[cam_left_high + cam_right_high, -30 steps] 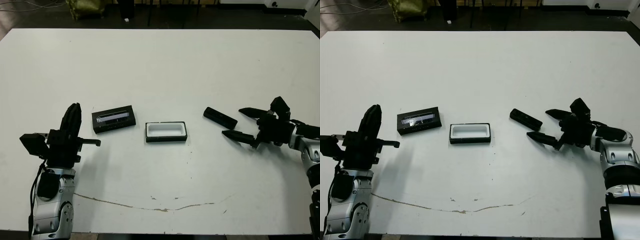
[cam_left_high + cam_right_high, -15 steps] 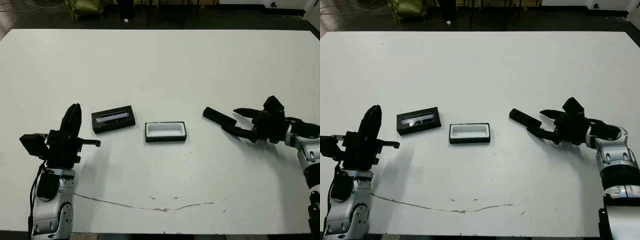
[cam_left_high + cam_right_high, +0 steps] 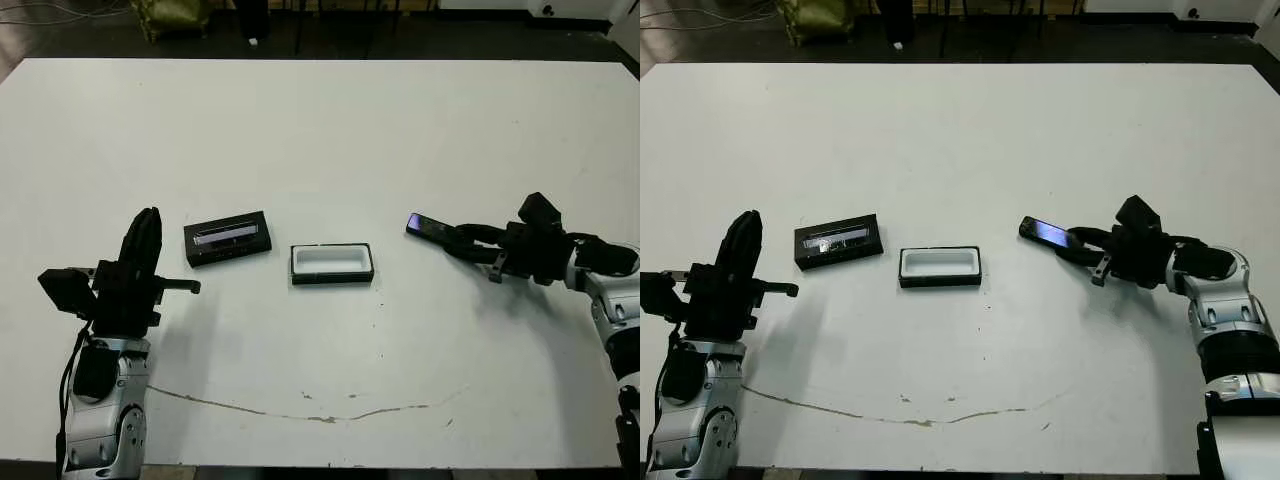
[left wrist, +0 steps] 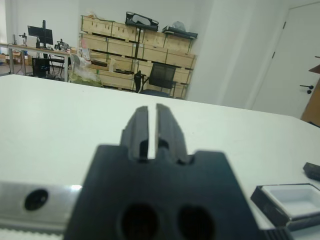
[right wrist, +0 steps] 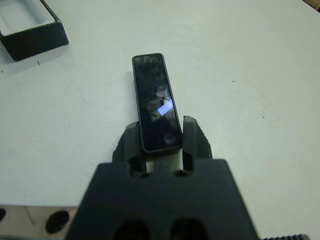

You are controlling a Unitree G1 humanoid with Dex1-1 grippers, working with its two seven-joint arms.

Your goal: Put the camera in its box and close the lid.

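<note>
The camera [image 3: 424,226], a black bar with a glossy top, is at the table's right of centre, and my right gripper [image 3: 455,240] is shut on its right end. In the right wrist view the camera [image 5: 156,102] sticks out between the two fingers [image 5: 191,134]. I cannot tell whether it still touches the table. The box [image 3: 332,278], a black tray with white lining, sits open mid-table to the camera's left. The lid [image 3: 228,237], black with a shiny strip, lies left of the box. My left gripper [image 4: 151,117] is shut on nothing and held about level left of the lid.
A thin cracked line [image 3: 320,416] runs across the white table near its front edge. Beyond the far edge is dark floor with an olive bag [image 3: 170,15]. The left wrist view shows shelves and a chair [image 4: 160,80] far behind the table.
My right gripper moved left to the camera and shut its fingers on the bar's right end. The camera's free end now shows a bluish glint. The left arm stayed put.
</note>
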